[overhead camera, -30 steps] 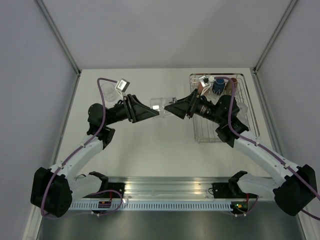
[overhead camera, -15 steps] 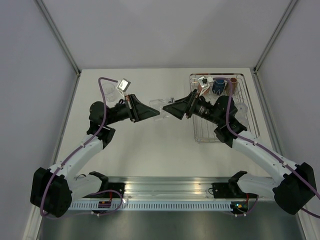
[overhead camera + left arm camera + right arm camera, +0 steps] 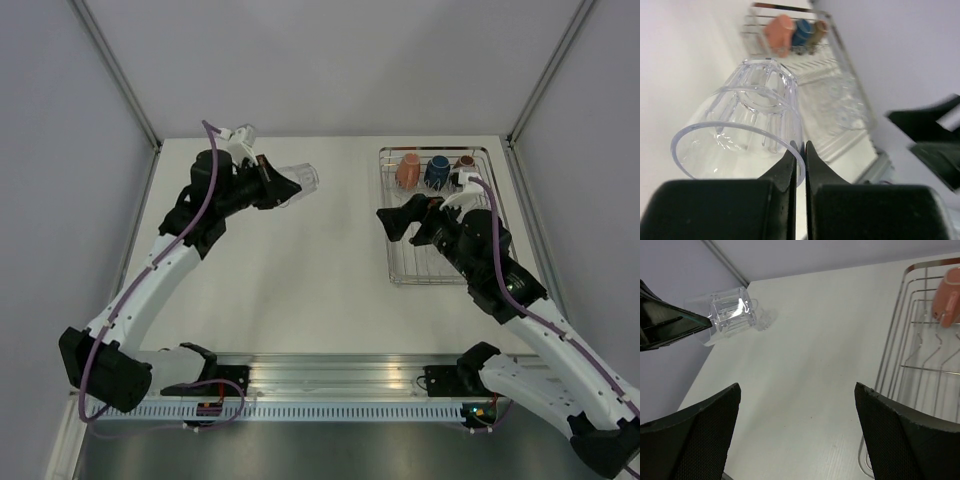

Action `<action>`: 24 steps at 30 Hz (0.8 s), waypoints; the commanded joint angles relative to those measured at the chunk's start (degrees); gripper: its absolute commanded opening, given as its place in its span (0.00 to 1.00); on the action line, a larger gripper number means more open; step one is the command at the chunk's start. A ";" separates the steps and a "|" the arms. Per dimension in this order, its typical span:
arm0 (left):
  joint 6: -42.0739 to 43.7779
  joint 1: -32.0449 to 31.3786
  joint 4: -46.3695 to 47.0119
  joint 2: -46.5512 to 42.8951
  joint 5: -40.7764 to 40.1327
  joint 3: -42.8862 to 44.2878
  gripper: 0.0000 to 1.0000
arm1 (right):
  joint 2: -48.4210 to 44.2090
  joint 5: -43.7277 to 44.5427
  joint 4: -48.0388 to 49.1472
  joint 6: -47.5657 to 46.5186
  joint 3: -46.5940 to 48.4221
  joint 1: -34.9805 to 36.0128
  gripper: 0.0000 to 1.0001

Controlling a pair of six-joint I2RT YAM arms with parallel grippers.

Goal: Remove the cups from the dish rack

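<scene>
My left gripper (image 3: 287,188) is shut on the rim of a clear glass tumbler (image 3: 303,179) and holds it on its side above the table's back left. In the left wrist view the jaws (image 3: 800,150) pinch the tumbler's (image 3: 752,112) wall. My right gripper (image 3: 400,218) is open and empty at the left edge of the silver wire dish rack (image 3: 420,281). A salmon mug (image 3: 407,171), a dark blue mug (image 3: 437,171) and a brown mug (image 3: 465,163) stand at the rack's back. Clear tumblers (image 3: 840,102) show on the rack's right side.
The right wrist view shows my open fingers (image 3: 700,432) over bare white table, the rack's rim (image 3: 890,355) and the salmon mug (image 3: 947,297) on the right, and the held tumbler (image 3: 732,310) at far left. Grey walls enclose the table.
Both grippers were at the tumbler in mid-table. The right gripper has let go, opened and drawn back to the rack. The left arm has carried the tumbler back and to the left.
</scene>
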 commanded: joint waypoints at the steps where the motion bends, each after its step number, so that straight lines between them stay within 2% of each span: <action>1: 11.97 0.15 -15.14 6.51 -13.76 7.54 0.02 | -3.37 8.62 -9.04 -5.56 2.35 -0.01 0.98; 3: 13.65 0.15 -17.96 9.87 -18.66 10.71 0.02 | -5.13 9.23 -12.02 -6.44 2.70 -0.01 0.98; 8: 19.02 1.55 -32.55 26.97 -27.65 26.35 0.02 | -6.19 9.41 -18.96 -8.29 4.72 -0.01 0.98; 19: 22.80 7.97 -49.86 54.59 -28.54 54.73 0.02 | -5.92 6.86 -24.16 -11.36 5.51 -0.01 0.98; 24: 25.96 9.47 -51.55 61.20 -27.32 62.65 0.03 | -6.10 7.04 -24.08 -12.51 4.81 -0.01 0.98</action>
